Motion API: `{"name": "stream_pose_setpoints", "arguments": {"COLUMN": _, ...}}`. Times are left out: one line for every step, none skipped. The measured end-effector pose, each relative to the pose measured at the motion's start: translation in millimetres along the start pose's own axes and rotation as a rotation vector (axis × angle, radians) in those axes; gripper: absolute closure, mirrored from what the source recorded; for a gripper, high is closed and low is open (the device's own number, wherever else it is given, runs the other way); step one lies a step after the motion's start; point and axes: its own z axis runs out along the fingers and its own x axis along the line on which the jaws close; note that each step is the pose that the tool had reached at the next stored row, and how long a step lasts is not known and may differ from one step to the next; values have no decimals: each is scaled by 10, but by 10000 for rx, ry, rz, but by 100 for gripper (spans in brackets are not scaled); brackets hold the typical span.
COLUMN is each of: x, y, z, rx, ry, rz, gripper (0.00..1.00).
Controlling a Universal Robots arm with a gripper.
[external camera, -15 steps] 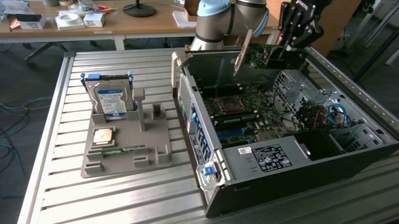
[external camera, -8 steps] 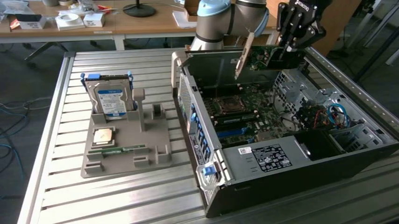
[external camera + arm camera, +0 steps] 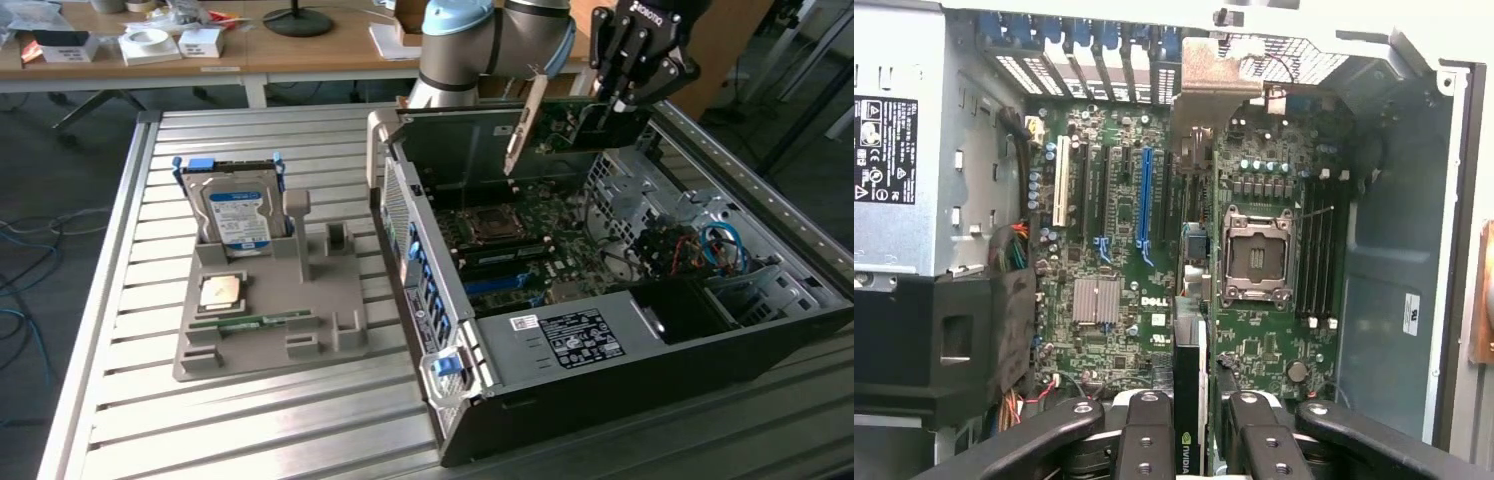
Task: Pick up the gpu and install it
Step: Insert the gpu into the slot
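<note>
The gripper (image 3: 614,108) is clamped on the gpu (image 3: 567,125), holding it edge-down above the case (image 3: 601,400). The install step is in hand, I judge. Seating it calls for lining its edge up with a slot on the motherboard (image 3: 1124,340).

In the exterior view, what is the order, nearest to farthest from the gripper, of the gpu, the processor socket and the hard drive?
1. gpu: held in the gripper, above the case.
2. processor socket: inside the case.
3. hard drive: upright on the grey stand, exterior view's left.
</note>
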Motion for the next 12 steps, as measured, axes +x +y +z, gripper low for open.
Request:
{"name": "stream_pose_setpoints", "arguments": {"x": 0, "y": 0, "z": 0, "rx": 0, "ry": 0, "rz": 0, "gripper": 74}}
{"name": "stream_pose_setpoints", "arguments": {"x": 0, "y": 0, "z": 0, "rx": 0, "ry": -1, "rz": 0, "gripper": 74}}
{"name": "stream_pose_setpoints", "arguments": {"x": -1, "y": 0, "z": 4, "rx": 4, "ry": -2, "rz": -1, "gripper": 74}}
{"name": "stream_pose_setpoints", "arguments": {"x": -1, "y": 2, "z": 7, "rx": 20, "ry": -2, "rz": -1, "gripper": 74}}
{"name": "stream_pose_setpoints", "arguments": {"x": -1, "y": 5, "z": 11, "rx": 50, "ry": 1, "rz": -4, "gripper": 74}}
{"name": "stream_pose_setpoints", "arguments": {"x": 0, "y": 8, "z": 15, "rx": 79, "ry": 4, "rz": -8, "gripper": 74}}
{"name": "stream_pose_setpoints", "arguments": {"x": 0, "y": 12, "z": 19, "rx": 113, "ry": 5, "rz": -12, "gripper": 74}}
{"name": "stream_pose_setpoints", "arguments": {"x": 0, "y": 16, "z": 24, "rx": 154, "ry": 7, "rz": -15, "gripper": 74}}
{"name": "stream_pose_setpoints", "arguments": {"x": 0, "y": 19, "z": 28, "rx": 189, "ry": 9, "rz": -20, "gripper": 74}}
{"name": "stream_pose_setpoints", "arguments": {"x": 0, "y": 21, "z": 32, "rx": 200, "ry": 9, "rz": -21, "gripper": 74}}
{"name": "stream_pose_setpoints", "arguments": {"x": 0, "y": 21, "z": 35, "rx": 200, "ry": 9, "rz": -23, "gripper": 74}}
{"name": "stream_pose_setpoints", "arguments": {"x": 0, "y": 22, "z": 39, "rx": 201, "ry": 9, "rz": -23, "gripper": 74}}
